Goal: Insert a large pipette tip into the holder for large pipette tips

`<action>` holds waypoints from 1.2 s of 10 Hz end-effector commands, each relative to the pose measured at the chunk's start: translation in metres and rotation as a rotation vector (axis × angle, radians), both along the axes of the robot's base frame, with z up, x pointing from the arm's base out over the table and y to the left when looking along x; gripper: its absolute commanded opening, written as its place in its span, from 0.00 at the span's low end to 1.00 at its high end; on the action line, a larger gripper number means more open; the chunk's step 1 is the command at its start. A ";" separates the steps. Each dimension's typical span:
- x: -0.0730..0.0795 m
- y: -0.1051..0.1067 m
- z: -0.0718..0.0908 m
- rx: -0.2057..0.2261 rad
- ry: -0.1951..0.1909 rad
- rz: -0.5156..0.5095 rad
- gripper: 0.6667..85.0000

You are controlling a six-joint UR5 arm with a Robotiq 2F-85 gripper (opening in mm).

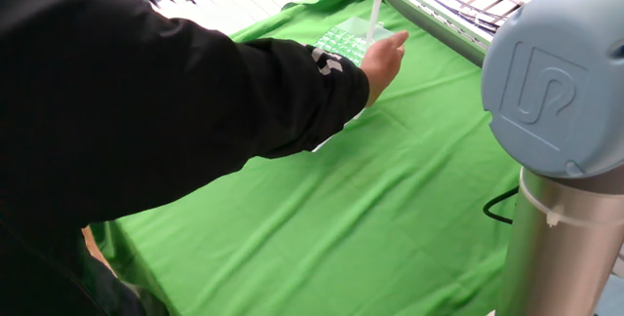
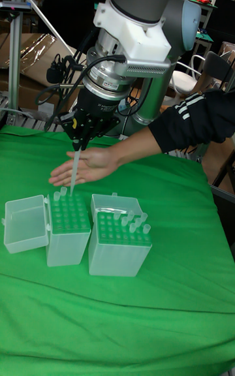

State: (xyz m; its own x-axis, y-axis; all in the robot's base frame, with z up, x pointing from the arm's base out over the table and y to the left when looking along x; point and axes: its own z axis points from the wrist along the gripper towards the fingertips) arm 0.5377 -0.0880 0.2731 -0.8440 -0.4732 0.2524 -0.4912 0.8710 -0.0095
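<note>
Jaws pinching your tip (image 2: 74, 170) at its top, gripper (image 2: 78, 144) above holder (image 2: 70, 214), tip upright, point down just over the grid, holder's grid visible in fixed view, hand (image 2: 88, 166) behind tip.

Table draped in bright green cloth (image 2: 117, 311), wrinkled across its width. Resting directly upon it, side by side: green-topped holder for large pipette tips (image 2: 68, 229), lid hinged open leftward, and second tip box (image 2: 120, 243).
</note>
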 end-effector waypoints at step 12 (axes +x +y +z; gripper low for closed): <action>-0.006 0.001 -0.005 0.008 -0.002 0.009 0.02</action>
